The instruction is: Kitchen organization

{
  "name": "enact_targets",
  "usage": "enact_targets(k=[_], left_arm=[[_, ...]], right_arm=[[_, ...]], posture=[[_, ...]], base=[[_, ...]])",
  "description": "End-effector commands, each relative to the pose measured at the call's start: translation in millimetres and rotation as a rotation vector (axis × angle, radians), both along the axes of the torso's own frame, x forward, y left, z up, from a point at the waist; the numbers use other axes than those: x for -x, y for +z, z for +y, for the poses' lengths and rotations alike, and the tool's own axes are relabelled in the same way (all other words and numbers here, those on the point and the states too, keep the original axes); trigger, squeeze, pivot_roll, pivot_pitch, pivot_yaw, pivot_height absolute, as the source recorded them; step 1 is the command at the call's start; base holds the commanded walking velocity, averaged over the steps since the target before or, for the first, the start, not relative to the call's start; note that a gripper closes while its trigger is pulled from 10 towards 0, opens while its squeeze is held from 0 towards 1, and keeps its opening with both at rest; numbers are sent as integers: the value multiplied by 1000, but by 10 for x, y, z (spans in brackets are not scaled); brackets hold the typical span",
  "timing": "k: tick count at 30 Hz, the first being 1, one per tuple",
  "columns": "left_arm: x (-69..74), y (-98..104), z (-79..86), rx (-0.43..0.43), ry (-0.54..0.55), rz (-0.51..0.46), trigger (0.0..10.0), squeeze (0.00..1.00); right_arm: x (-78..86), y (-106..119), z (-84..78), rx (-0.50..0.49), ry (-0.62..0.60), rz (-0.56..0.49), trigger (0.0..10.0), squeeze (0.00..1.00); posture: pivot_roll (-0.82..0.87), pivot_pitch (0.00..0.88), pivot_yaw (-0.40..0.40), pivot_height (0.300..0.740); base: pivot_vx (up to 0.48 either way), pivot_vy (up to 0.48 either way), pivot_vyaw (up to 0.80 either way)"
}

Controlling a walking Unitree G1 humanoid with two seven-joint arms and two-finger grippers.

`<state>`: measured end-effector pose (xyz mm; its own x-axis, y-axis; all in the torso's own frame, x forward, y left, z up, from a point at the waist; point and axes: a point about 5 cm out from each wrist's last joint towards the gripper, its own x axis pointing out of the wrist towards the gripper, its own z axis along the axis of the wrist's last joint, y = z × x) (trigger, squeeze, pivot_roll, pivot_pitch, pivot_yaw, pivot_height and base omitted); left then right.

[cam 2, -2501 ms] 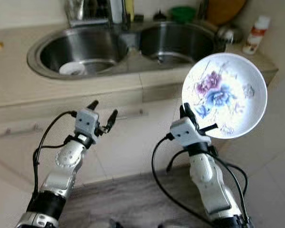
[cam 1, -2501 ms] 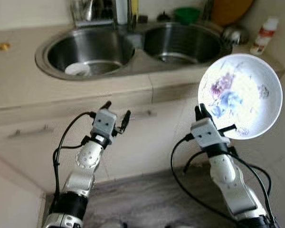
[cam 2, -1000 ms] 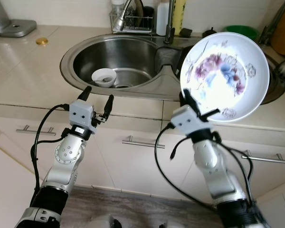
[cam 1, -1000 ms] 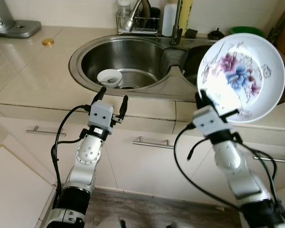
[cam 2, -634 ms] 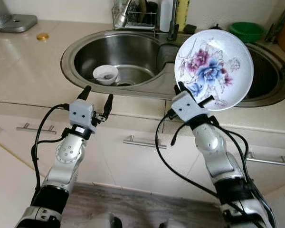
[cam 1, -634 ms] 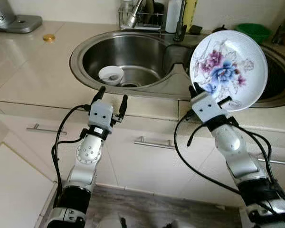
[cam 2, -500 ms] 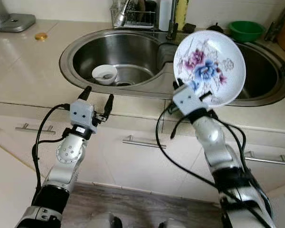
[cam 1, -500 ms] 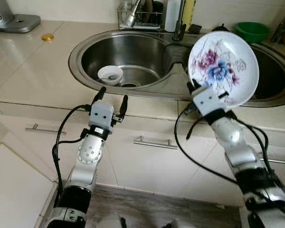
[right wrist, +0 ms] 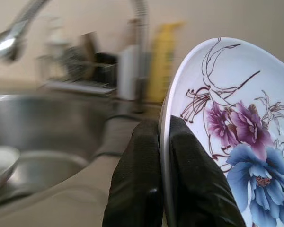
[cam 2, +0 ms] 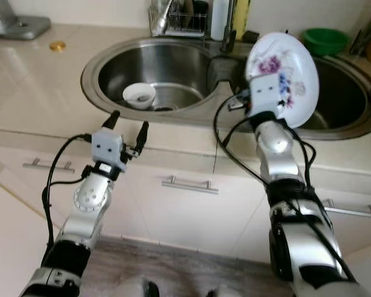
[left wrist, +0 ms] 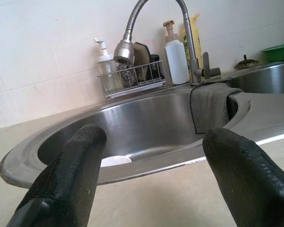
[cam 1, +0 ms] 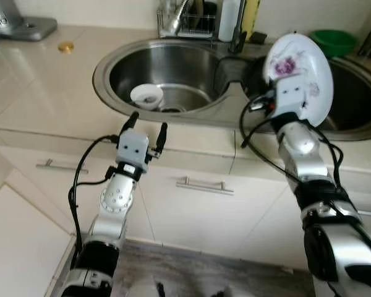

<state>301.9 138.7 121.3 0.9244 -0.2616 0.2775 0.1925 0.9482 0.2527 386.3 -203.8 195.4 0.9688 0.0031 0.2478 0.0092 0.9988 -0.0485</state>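
A white plate (cam 1: 302, 69) with purple and blue flowers stands nearly upright above the right sink basin. My right gripper (right wrist: 164, 128) is shut on its rim, one black finger on each face (right wrist: 141, 170). The right arm reaches forward over the counter edge. My left gripper (cam 1: 148, 122) is open and holds nothing, in front of the counter edge below the left basin (cam 1: 185, 65). A small white bowl (cam 1: 146, 95) lies in that basin.
A grey cloth (left wrist: 212, 105) hangs over the sink divider. The faucet (left wrist: 132, 38), a wire rack with soap bottles (left wrist: 132, 75) and a green bowl (cam 1: 332, 42) stand behind the sink. The right basin (cam 1: 353, 102) lies behind the plate. Drawer handles (cam 1: 201, 184) run below the counter.
My right arm has stretched forward and carried the plate from in front of the cabinets to above the sink, turning it more edge-on. The left arm has moved a little.
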Motion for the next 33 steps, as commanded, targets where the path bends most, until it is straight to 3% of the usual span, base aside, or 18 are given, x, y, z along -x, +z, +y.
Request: enact_targets(k=[1,6,10,16,17,33], left_arm=[[-5,3,-26,-13,-13,-2,10000,0],[-4,2,-32,-13,-17,0,10000,0],[-4,-4,-36,-13,-19,4,10000,0],[-3,-8,-38,-12,-16,6,10000,0],[-2,-9,-38,-11,-15,7,10000,0],[11,-24,-39,-9,-14,16,10000,0]], right_arm=[[-11,0,-123,-80,-50,14,10000,0],[-11,12,-225,-114,-88,14,10000,0],[-13,-38,-151,-52,-50,26,10000,0],[-8,-124,-69,-56,-12,53,10000,0],[-6,-136,-65,-61,-11,54,10000,1000],[27,-203,14,19,46,55,10000,1000]], posture=[[93,0,-24,740],[88,0,-20,740],[88,0,-20,740],[92,0,-24,740],[93,0,-25,740],[85,0,-25,740]], base=[[0,0,0],[0,0,0],[0,0,0],[0,0,0],[0,0,0],[0,0,0]])
